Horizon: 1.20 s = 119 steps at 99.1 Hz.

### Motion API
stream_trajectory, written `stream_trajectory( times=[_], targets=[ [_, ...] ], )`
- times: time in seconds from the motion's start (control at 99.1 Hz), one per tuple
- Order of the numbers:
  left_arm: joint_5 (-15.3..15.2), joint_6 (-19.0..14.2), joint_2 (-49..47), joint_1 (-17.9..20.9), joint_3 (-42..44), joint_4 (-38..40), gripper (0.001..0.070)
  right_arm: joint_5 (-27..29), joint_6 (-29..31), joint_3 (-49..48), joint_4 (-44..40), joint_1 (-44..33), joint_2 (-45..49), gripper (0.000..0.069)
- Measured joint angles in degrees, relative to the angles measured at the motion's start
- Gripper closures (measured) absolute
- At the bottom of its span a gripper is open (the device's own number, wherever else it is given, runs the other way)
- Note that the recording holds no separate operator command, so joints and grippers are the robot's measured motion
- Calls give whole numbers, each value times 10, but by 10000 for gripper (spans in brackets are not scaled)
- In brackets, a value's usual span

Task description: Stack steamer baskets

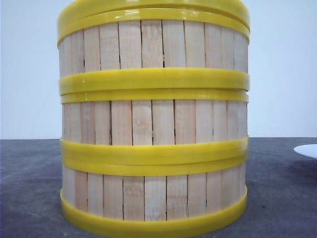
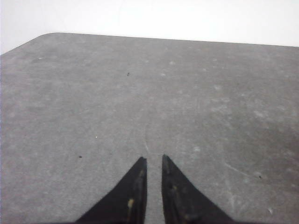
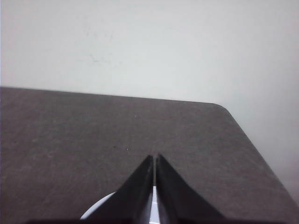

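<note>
Stacked steamer baskets (image 1: 153, 124) fill the middle of the front view, blocking the centre. Bare tabletop (image 1: 29, 188) open on both sides. White plate (image 1: 307, 150) at far right edge, apart from stack. Right tool (image 3: 154, 157) over plate; left tool (image 2: 153, 158) over bare tabletop.

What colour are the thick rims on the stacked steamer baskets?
Glossy yellow, against pale wooden slat walls; the round steamer baskets show best in the front view.

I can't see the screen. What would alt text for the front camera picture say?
A stack of three steamer baskets, pale wooden slats banded by glossy yellow rims, fills the middle of the frame on a dark grey table. The edge of a white plate peeks in at the right, before a plain white wall.
</note>
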Motion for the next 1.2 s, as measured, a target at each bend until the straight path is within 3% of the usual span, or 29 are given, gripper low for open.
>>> stream_trajectory(
  times=[0.504, 1.201],
  targets=[
    [0, 0, 0, 0, 0, 0, 678, 3, 20, -166, 31, -12, -96, 686],
    [0, 0, 0, 0, 0, 0, 678, -12, 41, -230, 39, -12, -141, 686]
  ],
)
